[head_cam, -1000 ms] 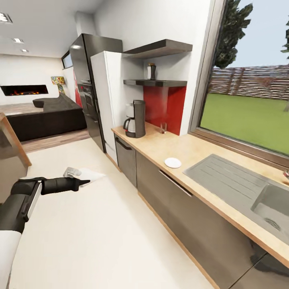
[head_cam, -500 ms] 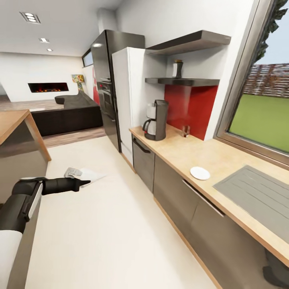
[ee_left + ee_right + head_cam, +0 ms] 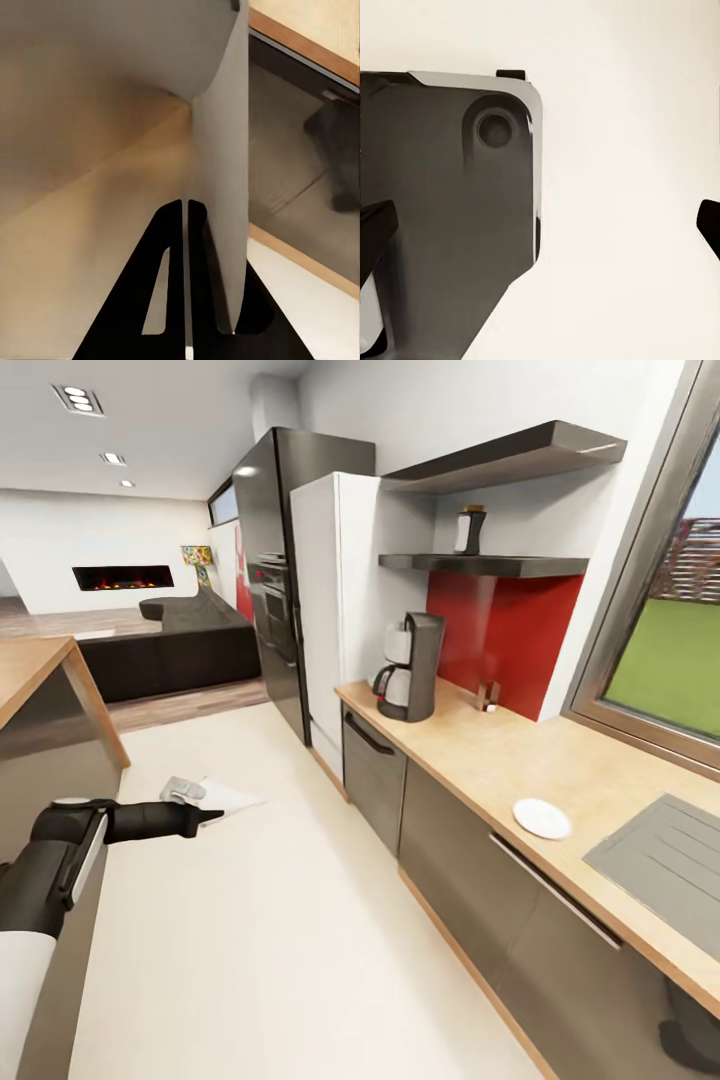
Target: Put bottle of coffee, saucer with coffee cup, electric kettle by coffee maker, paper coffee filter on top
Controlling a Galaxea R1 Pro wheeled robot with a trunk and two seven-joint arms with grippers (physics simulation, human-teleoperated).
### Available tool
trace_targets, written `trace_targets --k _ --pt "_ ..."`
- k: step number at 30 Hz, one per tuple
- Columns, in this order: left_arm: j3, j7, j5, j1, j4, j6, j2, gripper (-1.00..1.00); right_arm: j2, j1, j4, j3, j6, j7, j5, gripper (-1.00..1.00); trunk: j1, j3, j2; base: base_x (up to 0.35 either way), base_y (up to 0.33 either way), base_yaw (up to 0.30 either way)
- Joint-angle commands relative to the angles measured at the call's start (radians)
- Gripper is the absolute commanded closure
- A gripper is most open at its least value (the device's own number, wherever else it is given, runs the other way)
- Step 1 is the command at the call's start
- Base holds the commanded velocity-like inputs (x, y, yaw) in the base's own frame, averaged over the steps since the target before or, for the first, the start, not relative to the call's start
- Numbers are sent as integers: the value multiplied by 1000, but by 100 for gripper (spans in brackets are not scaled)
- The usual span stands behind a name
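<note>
Left end effector (image 3: 212,816): fingers pinched on the paper coffee filter (image 3: 232,797), carried low at the robot's left.
Right end effector (image 3: 544,247): fingers spread wide, empty.
Saucer (image 3: 541,818): on the table, right.
Coffee maker (image 3: 410,667): farther ahead-right of the filter, upright on the table.
Coffee bottle (image 3: 469,531): on the shelf above.

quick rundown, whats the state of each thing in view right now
coffee maker: upright on the countertop, nothing on top
bottle of coffee: upright on the lower shelf
saucer: flat on the countertop, no cup on it
glass: upright by the red backsplash
left gripper: shut, pinching a white paper coffee filter
right gripper: open, holding nothing
fireplace: lit
</note>
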Motion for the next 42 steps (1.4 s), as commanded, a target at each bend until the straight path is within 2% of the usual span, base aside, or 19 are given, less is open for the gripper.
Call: trace_targets --k 1,11,22,30,42 --pt "2 -11 -10 -1 -2 4 1 100 0 0 -3 0 7 0 0 -100 1 -2 -2 289 199 0" --pt "11 -11 -13 6 -1 3 3 100 20 0 -2 1 5 6 4 -100 1 -2 -2 288 199 0" --pt "11 -5 -15 7 13 1 2 100 20 0 -2 0 7 3 6 -100 1 -2 -2 283 202 4" --pt "11 -5 -14 7 12 1 2 100 20 0 -1 0 7 -3 8 -100 1 -9 -2 286 197 143" --pt "12 -7 -13 5 -2 4 2 100 18 0 1 0 4 -2 8 -100 1 -10 -2 329 33 56"
